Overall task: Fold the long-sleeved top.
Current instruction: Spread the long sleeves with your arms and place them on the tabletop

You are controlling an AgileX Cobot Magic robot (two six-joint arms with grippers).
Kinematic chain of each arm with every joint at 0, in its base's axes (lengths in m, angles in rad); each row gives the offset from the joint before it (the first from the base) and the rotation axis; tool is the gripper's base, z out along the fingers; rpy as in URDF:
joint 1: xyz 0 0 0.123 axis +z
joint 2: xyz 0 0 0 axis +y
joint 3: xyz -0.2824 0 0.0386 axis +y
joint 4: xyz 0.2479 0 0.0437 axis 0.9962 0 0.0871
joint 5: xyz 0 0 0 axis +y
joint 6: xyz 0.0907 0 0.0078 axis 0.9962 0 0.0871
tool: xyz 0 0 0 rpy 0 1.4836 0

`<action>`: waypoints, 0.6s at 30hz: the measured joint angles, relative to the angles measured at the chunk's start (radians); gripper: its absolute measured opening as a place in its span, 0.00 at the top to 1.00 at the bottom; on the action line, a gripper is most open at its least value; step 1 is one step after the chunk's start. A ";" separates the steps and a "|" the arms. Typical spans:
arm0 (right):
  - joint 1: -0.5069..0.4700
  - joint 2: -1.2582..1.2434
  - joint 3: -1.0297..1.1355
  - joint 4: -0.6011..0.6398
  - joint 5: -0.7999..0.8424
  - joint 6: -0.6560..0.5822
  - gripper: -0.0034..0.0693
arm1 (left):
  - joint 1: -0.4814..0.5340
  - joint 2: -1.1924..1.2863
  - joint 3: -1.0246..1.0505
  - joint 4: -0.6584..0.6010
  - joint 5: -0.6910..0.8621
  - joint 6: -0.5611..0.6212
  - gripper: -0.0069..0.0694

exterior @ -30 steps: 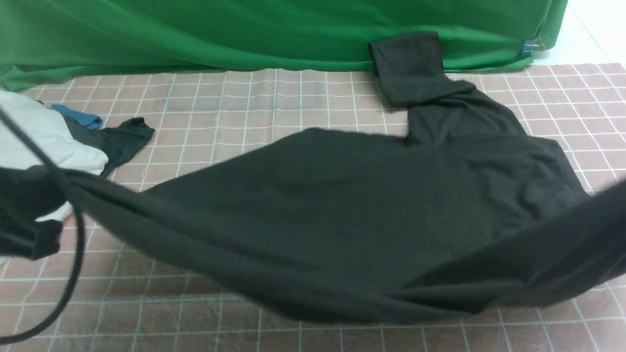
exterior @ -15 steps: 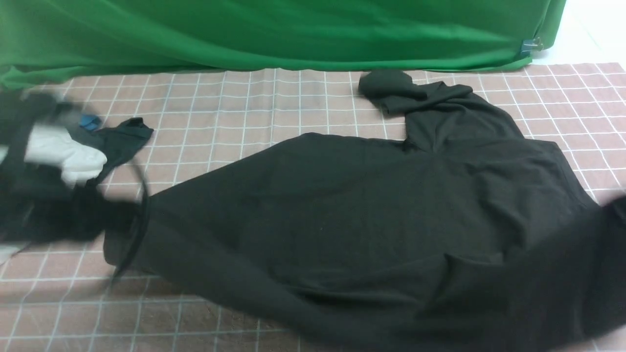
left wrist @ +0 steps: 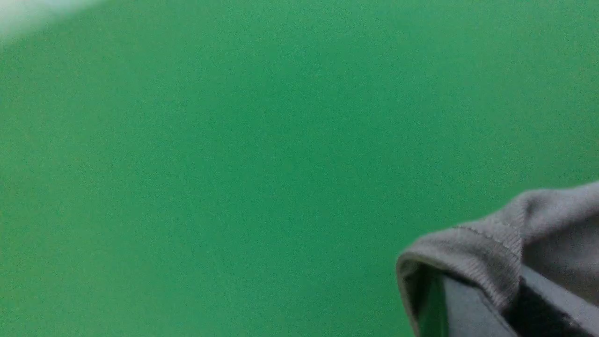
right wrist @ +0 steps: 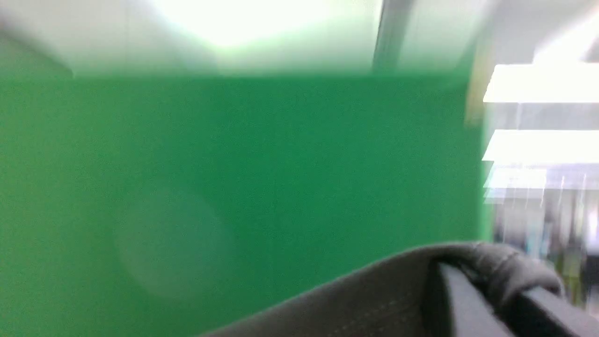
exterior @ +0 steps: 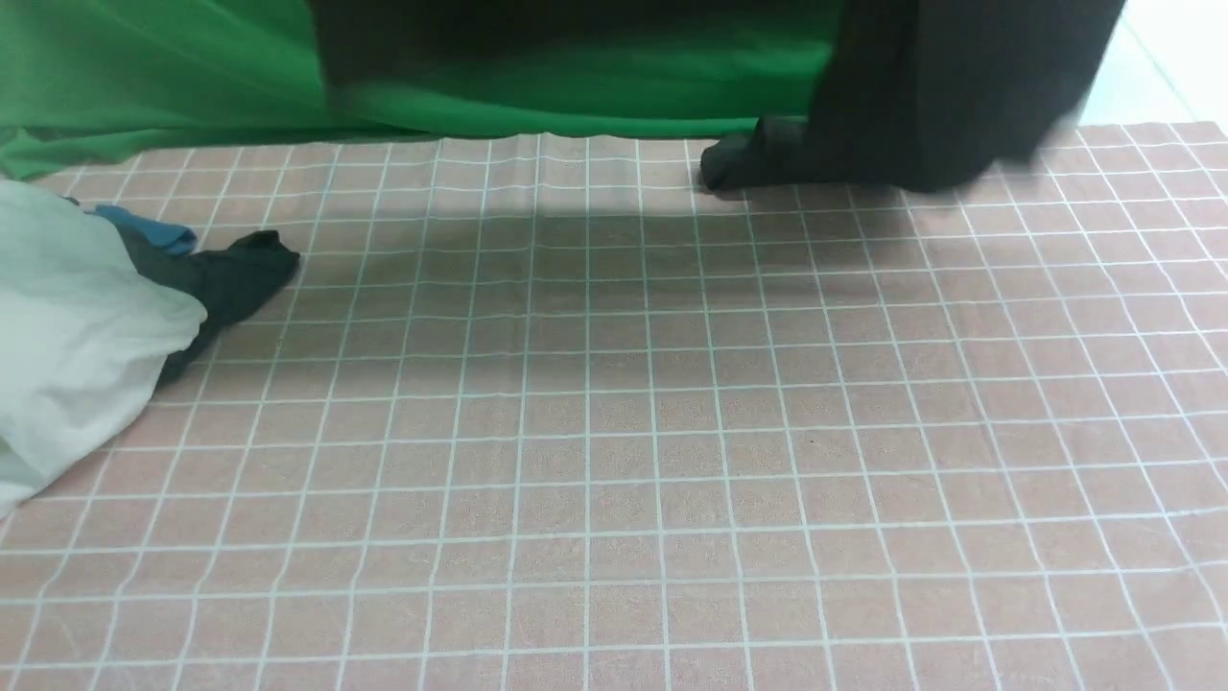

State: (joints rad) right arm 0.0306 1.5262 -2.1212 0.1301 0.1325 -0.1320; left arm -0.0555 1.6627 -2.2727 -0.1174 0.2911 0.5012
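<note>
The left gripper (left wrist: pixel 514 306) and right gripper (right wrist: pixel 510 309) each clamp the long-sleeved top (exterior: pixel 959 86), held high at the far side, its sleeve (exterior: pixel 758 163) touching the surface (exterior: pixel 614 432).

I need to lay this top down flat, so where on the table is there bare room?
The middle and near stretch of the pink checked tablecloth is bare, from the white cloth bundle to the right edge. Crowded: the left edge, with the bundle, small dark cloth scrap and blue piece; back right, where the hanging black long-sleeved top touches down.

Bright, even light; wrist views blurred
</note>
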 joint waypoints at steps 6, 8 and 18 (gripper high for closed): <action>-0.013 -0.010 -0.178 -0.002 0.285 -0.061 0.88 | -0.001 -0.077 -0.107 -0.071 0.255 0.138 0.86; -0.014 -0.012 -0.146 -0.002 0.418 -0.079 0.88 | -0.001 -0.094 -0.033 -0.095 0.346 0.164 0.86; -0.014 -0.127 0.686 0.018 0.891 -0.091 0.88 | -0.003 -0.191 0.947 -0.112 0.571 0.104 0.86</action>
State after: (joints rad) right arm 0.0168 1.3992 -1.4349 0.1478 1.0238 -0.2227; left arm -0.0582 1.4718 -1.3257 -0.2293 0.8624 0.6056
